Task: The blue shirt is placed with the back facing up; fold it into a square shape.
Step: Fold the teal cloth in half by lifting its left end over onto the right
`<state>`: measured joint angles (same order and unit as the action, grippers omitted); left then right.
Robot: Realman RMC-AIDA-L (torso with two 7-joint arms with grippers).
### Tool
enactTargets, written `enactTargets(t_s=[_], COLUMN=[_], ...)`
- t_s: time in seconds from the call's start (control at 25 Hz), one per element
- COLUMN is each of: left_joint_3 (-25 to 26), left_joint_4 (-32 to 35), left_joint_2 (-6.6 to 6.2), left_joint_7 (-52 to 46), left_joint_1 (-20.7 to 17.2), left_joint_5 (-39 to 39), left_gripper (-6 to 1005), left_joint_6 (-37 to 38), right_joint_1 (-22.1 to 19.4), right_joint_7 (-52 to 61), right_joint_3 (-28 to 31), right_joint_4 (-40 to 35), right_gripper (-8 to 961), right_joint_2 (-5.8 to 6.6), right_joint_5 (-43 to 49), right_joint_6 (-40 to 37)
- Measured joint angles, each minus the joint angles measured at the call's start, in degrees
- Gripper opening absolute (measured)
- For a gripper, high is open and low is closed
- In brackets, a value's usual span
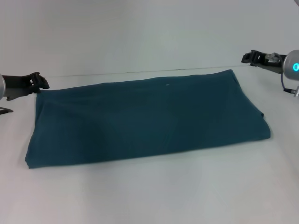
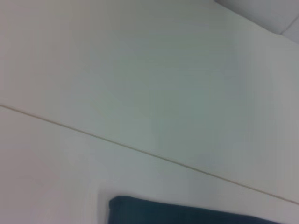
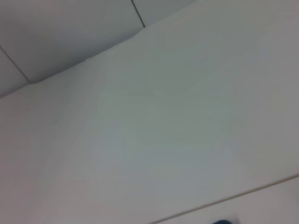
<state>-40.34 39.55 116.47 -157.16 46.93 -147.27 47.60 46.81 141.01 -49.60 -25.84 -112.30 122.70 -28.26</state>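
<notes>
The blue shirt lies flat on the white table, folded into a wide rectangle with its plain side up. One fold runs along its right end, where a lower layer peeks out. My left gripper hovers just beyond the shirt's far left corner. My right gripper hangs off the far right corner, apart from the cloth. The left wrist view catches a dark edge of the shirt. In the right wrist view only a sliver of the shirt shows.
A thin seam line crosses the table just behind the shirt. White table surface spreads in front of the shirt and behind it. Wall panels show in the right wrist view.
</notes>
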Motion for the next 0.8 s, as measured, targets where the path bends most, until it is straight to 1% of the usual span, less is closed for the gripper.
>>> enactTargets(t_s=[0.04,0.08,0.16,0.2,0.28,0.36,0.4,0.52,0.56,0.6,0.68,0.72,0.76,0.8], left_joint_3=[0.11,0.27,0.61,0.75,1.02,1.03,0.98,1.07,1.13,1.13,1.14,1.28,1.38,1.90], left_joint_4=[0.00,0.01,0.31,0.59,1.78,4.30,4.94,9.26,10.14,10.14,10.28,10.12,9.95,9.70], left_joint_2=[0.01,0.01,0.01,0.01,0.17,0.63,0.77,1.62,1.61,1.61,1.43,1.37,1.39,1.46], left_joint_7=[-0.08,-0.18,-0.43,-0.53,-0.50,0.28,0.67,5.54,8.86,8.86,11.57,13.33,13.99,14.70], left_joint_1=[-0.06,-0.13,-0.40,-0.58,-1.49,-3.43,-4.00,-8.64,-11.46,-11.46,-14.34,-16.63,-17.55,-18.53], left_joint_5=[0.00,0.02,0.04,0.07,0.70,3.09,3.85,12.62,19.24,19.24,25.32,29.59,31.34,32.99], left_gripper=[115,142,197,241,329,417,458,579,620,643,690,714,737,736], left_joint_6=[-0.09,-0.15,-0.13,-0.10,0.10,1.09,1.52,6.54,10.99,10.99,15.50,18.77,20.22,21.72], right_joint_1=[0.02,0.12,0.21,0.16,-0.06,-1.21,-2.24,-6.78,-8.24,-9.80,-12.56,-14.19,-15.33,-16.55], right_joint_7=[0.05,0.19,0.30,0.31,0.31,-0.30,-1.50,-6.98,-8.31,-9.67,-11.52,-12.53,-13.33,-14.10], right_joint_3=[0.01,-0.02,0.20,0.54,1.17,3.63,5.08,9.05,9.63,10.10,10.67,11.13,11.57,12.16], right_joint_4=[0.03,0.13,0.31,0.30,0.27,-0.64,-1.58,-5.65,-6.54,-7.12,-7.31,-7.26,-7.17,-7.02], right_gripper=[187,232,322,345,391,437,460,529,552,575,620,643,642,641], right_joint_2=[0.42,1.20,2.09,2.46,2.69,3.03,2.93,1.99,1.76,1.68,1.84,2.00,2.10,2.14], right_joint_5=[0.00,0.00,-0.04,-0.15,-0.29,-1.14,-2.21,-8.21,-10.25,-12.42,-15.69,-17.13,-18.01,-18.55], right_joint_6=[-0.15,-1.28,-2.92,-4.02,-5.25,-9.59,-12.04,-22.06,-25.57,-29.18,-36.26,-40.08,-43.16,-46.23])
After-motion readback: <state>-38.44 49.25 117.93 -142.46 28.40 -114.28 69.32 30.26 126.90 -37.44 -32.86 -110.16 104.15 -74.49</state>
